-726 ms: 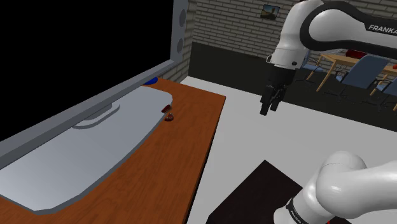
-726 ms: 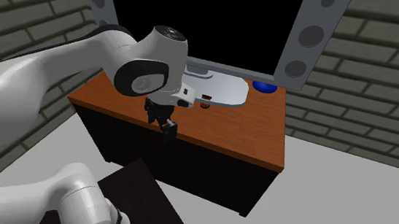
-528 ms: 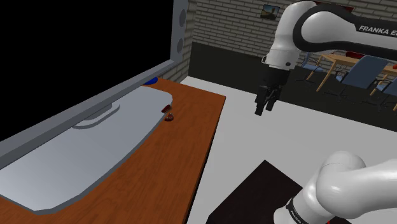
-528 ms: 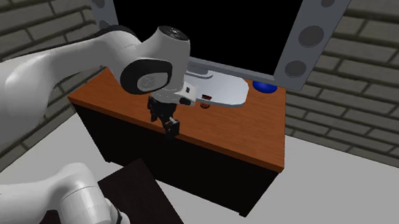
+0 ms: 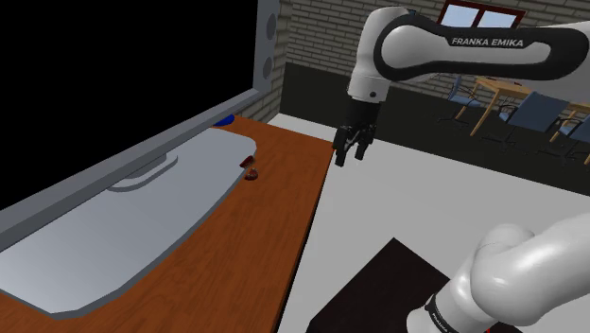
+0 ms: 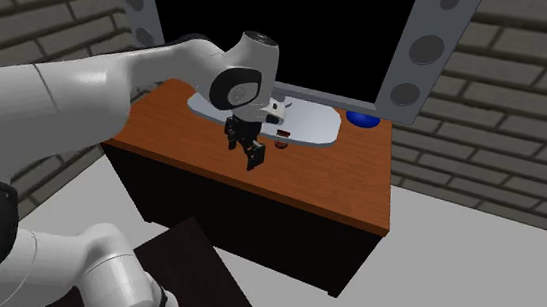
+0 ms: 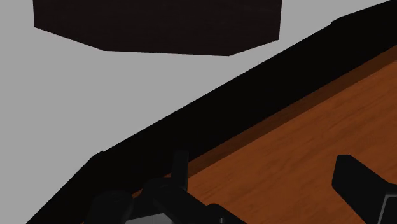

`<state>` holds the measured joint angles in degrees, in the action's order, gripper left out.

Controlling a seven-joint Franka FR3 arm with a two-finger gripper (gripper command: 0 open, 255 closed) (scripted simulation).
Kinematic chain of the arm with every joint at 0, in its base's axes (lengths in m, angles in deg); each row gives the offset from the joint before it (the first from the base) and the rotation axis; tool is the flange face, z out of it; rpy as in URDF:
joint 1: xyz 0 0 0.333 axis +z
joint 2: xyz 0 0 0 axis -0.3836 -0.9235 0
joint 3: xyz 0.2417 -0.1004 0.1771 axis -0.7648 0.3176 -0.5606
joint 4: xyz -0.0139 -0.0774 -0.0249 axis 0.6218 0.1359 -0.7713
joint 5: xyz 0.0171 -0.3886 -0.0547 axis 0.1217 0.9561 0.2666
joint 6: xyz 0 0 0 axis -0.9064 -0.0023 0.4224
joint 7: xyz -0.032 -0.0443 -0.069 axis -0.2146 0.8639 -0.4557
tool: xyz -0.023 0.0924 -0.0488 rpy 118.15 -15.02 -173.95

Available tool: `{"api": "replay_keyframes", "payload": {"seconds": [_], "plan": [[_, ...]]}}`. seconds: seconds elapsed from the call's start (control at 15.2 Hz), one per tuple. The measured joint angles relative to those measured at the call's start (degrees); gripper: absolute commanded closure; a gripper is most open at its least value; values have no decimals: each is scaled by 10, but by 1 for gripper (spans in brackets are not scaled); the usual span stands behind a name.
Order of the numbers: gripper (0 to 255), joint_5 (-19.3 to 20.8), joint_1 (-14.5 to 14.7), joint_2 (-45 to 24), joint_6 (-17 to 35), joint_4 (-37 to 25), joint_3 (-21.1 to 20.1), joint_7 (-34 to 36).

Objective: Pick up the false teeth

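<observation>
The false teeth (image 5: 251, 171) are a small red lump on the brown wooden counter (image 5: 274, 218), right beside the edge of a big screen's flat, pale grey base (image 5: 142, 213). In the second exterior view the teeth (image 6: 280, 144) lie just beyond my hand. My black gripper (image 5: 346, 157) hangs open above the counter's outer edge, to the shoulder view's right of the teeth and well apart from them. From the second exterior view the gripper (image 6: 252, 159) points down over the counter's front part. In the wrist view the gripper (image 7: 267, 175) has its fingers (image 7: 180, 167) spread with only the counter's wood (image 7: 331, 114) between them.
A blue object (image 5: 224, 120) sits at the counter's far end by a grey frame (image 5: 268, 43) around a black area; it is also in the second exterior view (image 6: 362, 118). The dark stand (image 5: 378, 293) is at lower right. A table and chairs (image 5: 529, 104) stand far behind.
The arm has swung toward the shoulder view's left, carrying the gripper from over the floor to above the counter's outer edge, nearer the teeth. The fingers stay open.
</observation>
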<state>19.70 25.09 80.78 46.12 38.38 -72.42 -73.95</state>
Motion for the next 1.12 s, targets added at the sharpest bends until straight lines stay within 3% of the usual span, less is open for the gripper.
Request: {"api": "replay_keyframes", "payload": {"seconds": [0.59,1.12], "plan": [[0,22,13,-189,66,-130,-41,57],[0,66,37,-373,64,-315,-60,113]]}}
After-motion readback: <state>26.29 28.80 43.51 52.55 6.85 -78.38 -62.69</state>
